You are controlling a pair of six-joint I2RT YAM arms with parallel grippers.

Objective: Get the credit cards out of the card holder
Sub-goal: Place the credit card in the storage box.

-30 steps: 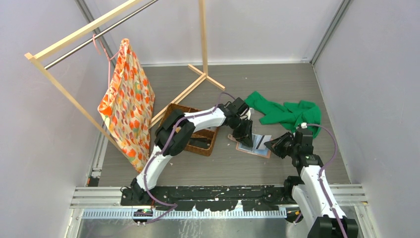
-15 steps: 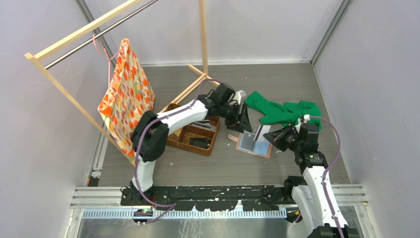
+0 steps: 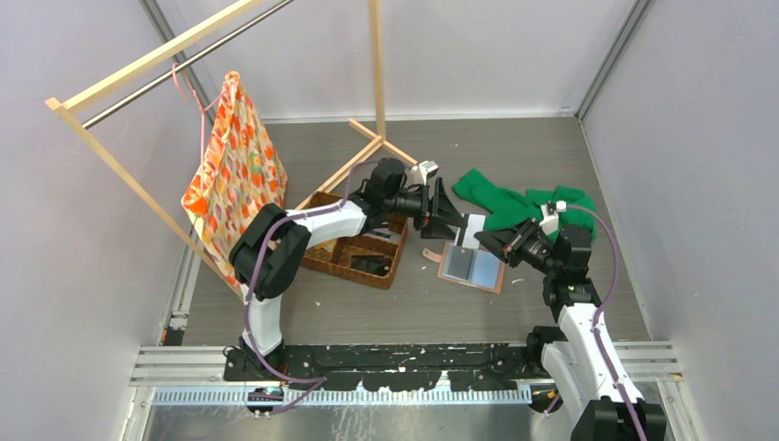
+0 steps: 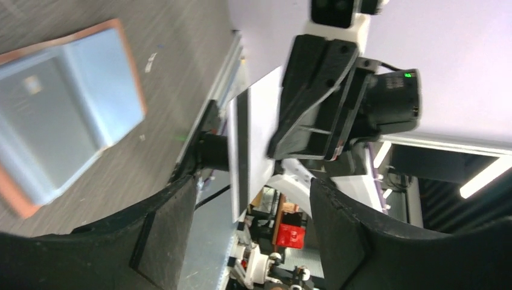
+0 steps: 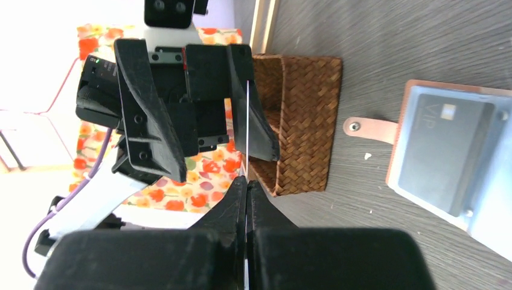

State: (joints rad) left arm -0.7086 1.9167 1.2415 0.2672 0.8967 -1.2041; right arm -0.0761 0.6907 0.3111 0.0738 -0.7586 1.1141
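1. Hanging face to face above the table point(image 3: 413, 303), the two pincers meet over the card holder point(image 3: 471, 266). It lies opened flat beneath them, grey panels up.
2. The right gripper point(image 3: 487, 239) is clenched on a white card point(image 4: 256, 121) with a dark stripe. This card is out of the holder and lifted off the table.
3. The left gripper point(image 3: 450, 213) is spread wide and grasps nothing. The white card's free end reaches in between its jaws, close by one finger; whether it touches that finger I cannot tell.
4. The relation that matters is how the white card lies.
   - It is seen edge-on from the right wrist.
   - As far as the views show, its long axis runs from the right fingertips toward the left gripper, with its flat faces turned to the left jaws.
   - Those jaws would close squarely on the faces, so I judge a hand-over to be the step in hand. A let-go by the left arm would have its jaws opening, but they are closing.
5. The card holder keeps one more card. A dark grey card point(image 5: 444, 151) lies in a panel pocket. The strap tab point(image 5: 368, 128) sticks out toward the basket point(image 5: 308, 121).
6. The right gripper hangs a little nearer the holder but is full. Only the left is free to go down for the grey card.
7. The basket stands near the holder on the left arm's side. Dark objects lie in it, too unclear to name.
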